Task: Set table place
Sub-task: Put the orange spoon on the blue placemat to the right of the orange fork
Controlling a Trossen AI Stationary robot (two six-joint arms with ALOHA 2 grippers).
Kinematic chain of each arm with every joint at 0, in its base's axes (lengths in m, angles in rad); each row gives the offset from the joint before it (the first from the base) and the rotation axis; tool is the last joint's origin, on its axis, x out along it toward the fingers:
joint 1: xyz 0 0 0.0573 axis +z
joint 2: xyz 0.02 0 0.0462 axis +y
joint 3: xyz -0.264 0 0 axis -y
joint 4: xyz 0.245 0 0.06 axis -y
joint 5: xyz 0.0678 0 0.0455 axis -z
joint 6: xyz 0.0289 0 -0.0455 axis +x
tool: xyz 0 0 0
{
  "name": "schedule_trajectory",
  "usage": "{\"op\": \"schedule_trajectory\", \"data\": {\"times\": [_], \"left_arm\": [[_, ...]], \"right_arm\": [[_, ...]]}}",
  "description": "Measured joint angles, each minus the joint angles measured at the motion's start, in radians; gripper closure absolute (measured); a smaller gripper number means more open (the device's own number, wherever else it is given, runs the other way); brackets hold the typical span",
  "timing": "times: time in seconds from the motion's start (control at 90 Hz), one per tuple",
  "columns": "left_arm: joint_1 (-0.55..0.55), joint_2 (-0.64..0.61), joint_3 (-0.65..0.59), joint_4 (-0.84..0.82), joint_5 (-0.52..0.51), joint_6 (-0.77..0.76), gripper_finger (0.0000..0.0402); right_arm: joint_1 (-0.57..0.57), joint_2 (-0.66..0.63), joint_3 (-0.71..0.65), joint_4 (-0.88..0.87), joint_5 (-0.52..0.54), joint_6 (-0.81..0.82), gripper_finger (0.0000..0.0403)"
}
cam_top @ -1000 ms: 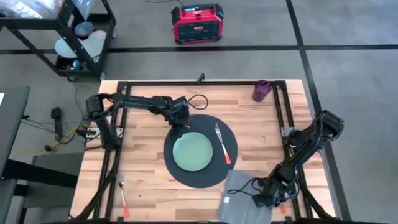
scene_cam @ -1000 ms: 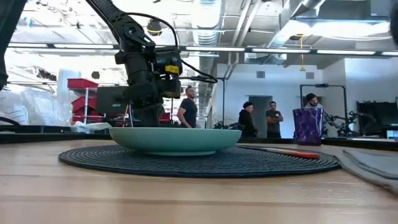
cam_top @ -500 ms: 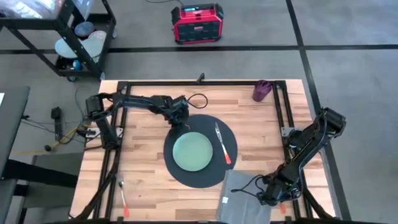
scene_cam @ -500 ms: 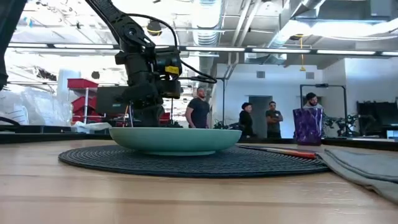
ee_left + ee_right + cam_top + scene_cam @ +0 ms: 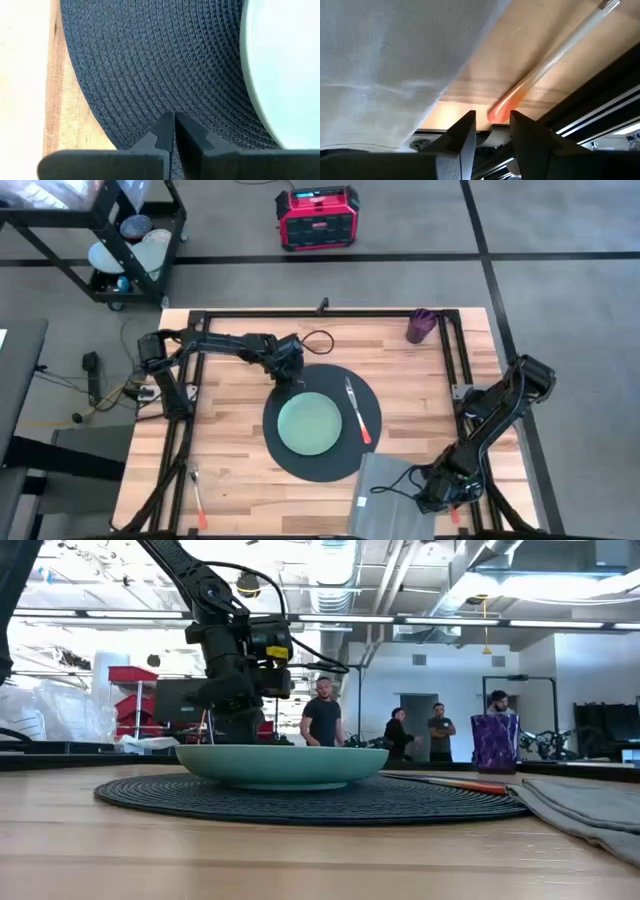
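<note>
The round dark placemat (image 5: 322, 423) lies near the middle of the wooden table (image 5: 230, 450), and the pale green plate (image 5: 309, 424) sits on it, a little toward the left arm's side. A knife with an orange handle (image 5: 358, 412) lies on the mat just beside the plate, on the other side.

The left gripper (image 5: 291, 383) is down at the mat's far-left edge; in its wrist view the two dark fingers (image 5: 165, 134) are pressed together, their tips at the mat's woven edge (image 5: 150, 65), with the plate's rim (image 5: 280, 70) close by (whether they pinch the mat itself I cannot tell). In the low view the arm stands behind the plate (image 5: 282, 762).

The grey napkin (image 5: 392, 498) lies at the near edge, touching the mat. The right gripper (image 5: 437, 490) sits low at the napkin's right edge; its fingers (image 5: 462, 136) are parted, with an orange-handled utensil (image 5: 520, 95) just ahead of them.

Another orange-handled utensil (image 5: 198, 498) lies near the table's near-left corner, and a purple cup (image 5: 421, 326) stands at the far right. People stand in the room beyond.
</note>
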Motion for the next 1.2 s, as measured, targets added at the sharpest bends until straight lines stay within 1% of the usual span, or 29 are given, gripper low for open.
{"op": "schedule_trajectory", "data": {"times": [0.078, 0.156, 0.211, 0.311, 0.444, 0.578, 0.656, 0.711, 0.833, 0.956, 1.0, 1.056, 1.111, 1.167, 1.2], "left_arm": [[0.0, 0.0, 0.0, -0.014, 0.0, 0.0, 0.0401], [0.001, 0.0, 0.0, -0.029, -0.002, 0.0, 0.0401], [0.004, 0.0, 0.0, -0.029, -0.002, 0.0, 0.0401], [0.009, 0.0, 0.0, -0.028, -0.003, 0.003, 0.0402], [0.013, 0.0, 0.0, -0.027, -0.002, 0.002, 0.0401], [0.013, 0.0, 0.0, -0.028, -0.002, 0.001, 0.0401], [0.013, 0.0, 0.0, -0.035, -0.002, 0.002, 0.0401], [0.013, 0.0, 0.0, -0.044, -0.002, 0.006, 0.0401], [0.013, 0.0, 0.0, -0.044, -0.002, 0.014, 0.0401], [0.013, 0.0, 0.0, -0.039, -0.001, -0.001, 0.0401], [0.013, 0.0, 0.0, -0.04, -0.001, -0.002, 0.0401], [0.013, 0.0, 0.0, -0.043, -0.001, -0.002, 0.0401], [0.013, 0.0, 0.0, -0.043, -0.001, -0.002, 0.0402], [0.013, 0.0, 0.0, -0.041, -0.001, -0.002, 0.0401], [0.013, 0.0, 0.0, -0.041, -0.001, 0.0, 0.0401]], "right_arm": [[-0.005, 0.0, -0.001, 0.008, -0.001, -0.01, 0.0304], [-0.032, -0.004, -0.002, 0.051, -0.013, -0.082, 0.0311], [-0.046, -0.004, -0.003, 0.057, -0.047, -0.16, 0.0317], [-0.05, -0.005, -0.002, -0.003, -0.115, -0.224, 0.0331], [-0.03, -0.014, 0.003, -0.005, -0.12, -0.313, 0.0339], [-0.012, -0.014, 0.004, -0.004, -0.113, -0.357, 0.034], [-0.019, -0.014, 0.001, 0.004, -0.119, -0.425, 0.034], [-0.033, -0.013, -0.003, 0.011, -0.146, -0.469, 0.034], [-0.037, -0.01, -0.002, -0.006, -0.152, -0.472, 0.0351], [-0.039, -0.01, -0.004, 0.009, -0.144, -0.454, 0.038], [-0.045, -0.01, -0.004, 0.01, -0.146, -0.46, 0.0392], [-0.053, -0.01, -0.005, 0.007, -0.16, -0.49, 0.0399], [-0.057, -0.01, -0.004, -0.023, -0.189, -0.558, 0.0401], [-0.057, -0.015, -0.007, -0.124, -0.258, -0.607, 0.0402], [-0.046, -0.013, -0.009, -0.189, -0.255, -0.637, 0.0402]]}}
